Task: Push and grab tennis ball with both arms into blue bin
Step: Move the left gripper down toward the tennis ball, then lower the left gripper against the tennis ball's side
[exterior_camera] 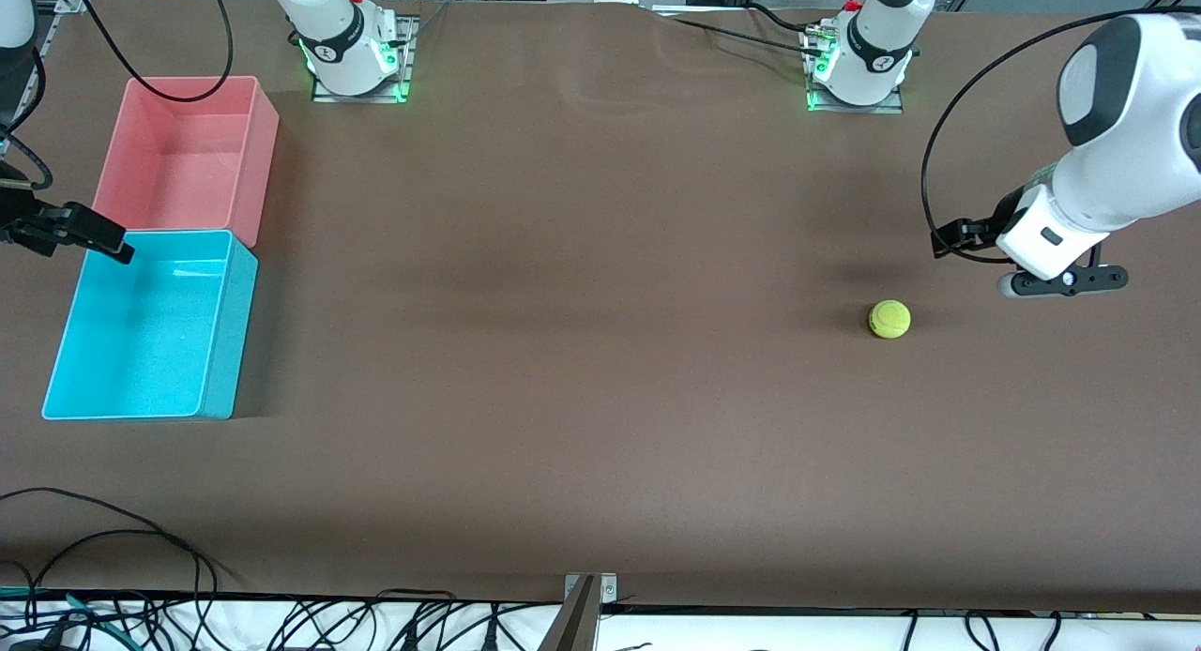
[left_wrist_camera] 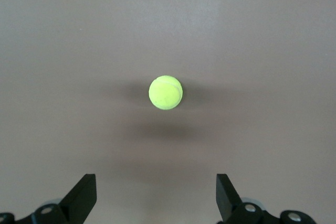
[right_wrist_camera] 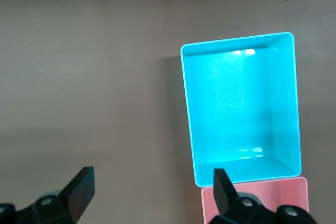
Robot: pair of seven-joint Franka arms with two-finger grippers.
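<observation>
The ball [exterior_camera: 889,319] lies on the table [exterior_camera: 563,351] near the left gripper [left_wrist_camera: 155,198], which hangs wide open and empty just beside it. The right gripper [right_wrist_camera: 152,195], also wide and empty, waits over the edge of the blue bin [exterior_camera: 216,332]. A push that is off-centre may roll the ball away from the left gripper's reach.

Pink bin [exterior_camera: 188,154] on brown table [exterior_camera: 582,257]; black cables [exterior_camera: 188,613] along table's near edge
</observation>
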